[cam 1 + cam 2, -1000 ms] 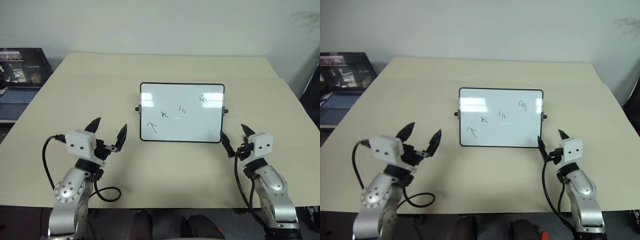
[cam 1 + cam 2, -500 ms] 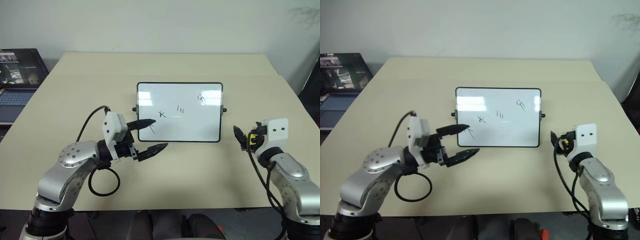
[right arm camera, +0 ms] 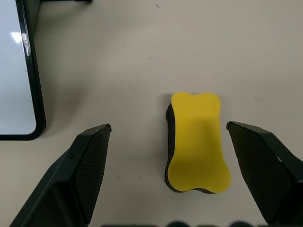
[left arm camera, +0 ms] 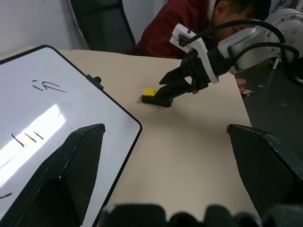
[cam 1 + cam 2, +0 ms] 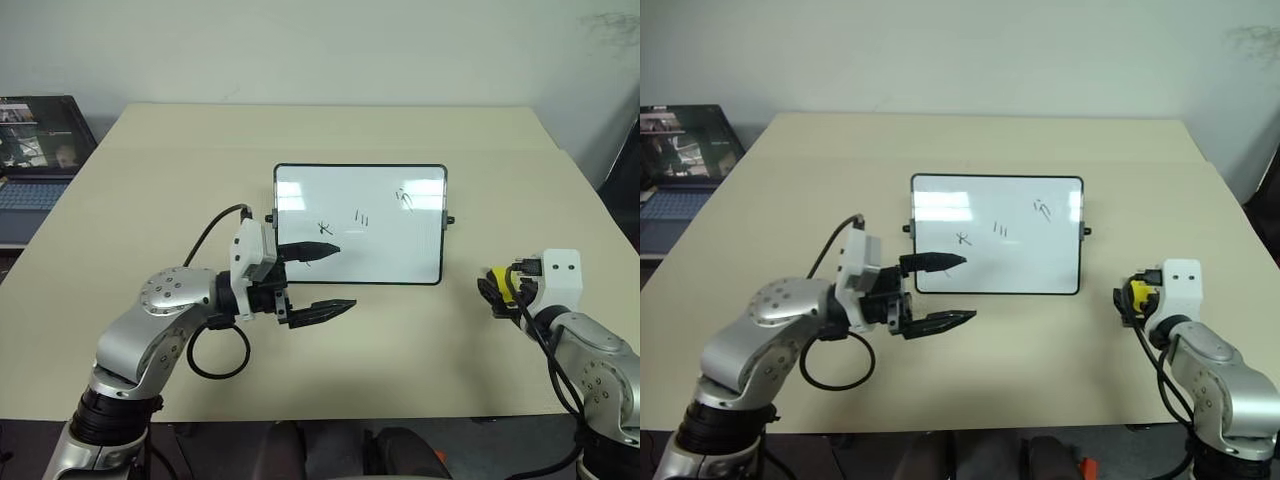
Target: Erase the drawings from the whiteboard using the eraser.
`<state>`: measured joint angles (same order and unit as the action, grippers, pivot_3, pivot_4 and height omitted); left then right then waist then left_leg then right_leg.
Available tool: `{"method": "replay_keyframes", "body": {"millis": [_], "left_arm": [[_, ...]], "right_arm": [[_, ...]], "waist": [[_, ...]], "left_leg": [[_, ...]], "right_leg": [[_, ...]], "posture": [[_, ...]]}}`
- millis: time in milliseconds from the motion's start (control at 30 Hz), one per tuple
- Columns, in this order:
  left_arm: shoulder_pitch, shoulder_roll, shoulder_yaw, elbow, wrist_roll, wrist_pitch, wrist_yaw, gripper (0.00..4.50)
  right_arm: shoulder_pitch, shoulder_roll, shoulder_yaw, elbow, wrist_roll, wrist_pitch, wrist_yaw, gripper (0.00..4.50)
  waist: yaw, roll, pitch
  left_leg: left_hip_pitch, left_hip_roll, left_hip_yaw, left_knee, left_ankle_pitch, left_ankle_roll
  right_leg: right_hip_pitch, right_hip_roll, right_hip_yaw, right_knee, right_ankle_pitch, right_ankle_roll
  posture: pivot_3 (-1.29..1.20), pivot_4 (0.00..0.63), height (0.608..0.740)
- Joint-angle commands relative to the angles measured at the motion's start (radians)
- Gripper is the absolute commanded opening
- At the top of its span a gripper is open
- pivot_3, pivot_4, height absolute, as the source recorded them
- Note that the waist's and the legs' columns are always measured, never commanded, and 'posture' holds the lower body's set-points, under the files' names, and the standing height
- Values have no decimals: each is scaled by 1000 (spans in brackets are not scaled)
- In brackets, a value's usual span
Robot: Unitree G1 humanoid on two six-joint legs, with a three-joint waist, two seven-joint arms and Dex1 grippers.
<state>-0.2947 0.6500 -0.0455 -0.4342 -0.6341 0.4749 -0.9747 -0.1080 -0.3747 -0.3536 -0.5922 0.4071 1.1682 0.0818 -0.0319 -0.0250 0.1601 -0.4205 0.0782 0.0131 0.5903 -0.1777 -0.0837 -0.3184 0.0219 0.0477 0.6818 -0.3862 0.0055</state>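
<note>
Eraser: yellow eraser [image 3: 196,142] flat on the desk [image 5: 400,340], right of the whiteboard [image 5: 380,245], apart from it.
Right pincer [image 3: 180,189]: fingers spread wide, straddling the eraser, seemingly not touching.
Left pincer [image 5: 325,280]: open, pointing sideways across the whiteboard's lower left corner, hiding one drawing.
Drawings [image 5: 362,218]: unerased.
Surroundings: laptop [image 5: 35,150] at far left.

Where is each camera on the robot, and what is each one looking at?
Left eye and right eye views: on the head, looking down at the table and whiteboard; both arms show.
Left wrist view: on the left arm, looking across the whiteboard's corner at the right gripper and a person; its own open fingers show.
Right wrist view: on the right arm, looking down at the eraser between its open fingers.
Shared: every view shows the eraser.
</note>
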Motion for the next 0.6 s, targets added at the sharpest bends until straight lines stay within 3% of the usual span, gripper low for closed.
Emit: {"method": "replay_keyframes", "body": {"millis": [33,600], "left_arm": [[-7,-6,-3,-22,5,-15,-7,4500],[-1,-34,-14,-23,35,-27,18,4500]], "right_arm": [[-25,9,-16,7,-5,-6,-8,4269],[-100,-18,-15,219,-77,-114,2,4269]], "waist": [[1,0,0],[2,0,0]], "left_leg": [[0,0,0,0,0,0],[-1,0,0,0,0,0]], "right_leg": [[0,0,0,0,0,0],[0,0,0,0,0,-1]], "posture": [[0,150,740],[0,150,740]]}}
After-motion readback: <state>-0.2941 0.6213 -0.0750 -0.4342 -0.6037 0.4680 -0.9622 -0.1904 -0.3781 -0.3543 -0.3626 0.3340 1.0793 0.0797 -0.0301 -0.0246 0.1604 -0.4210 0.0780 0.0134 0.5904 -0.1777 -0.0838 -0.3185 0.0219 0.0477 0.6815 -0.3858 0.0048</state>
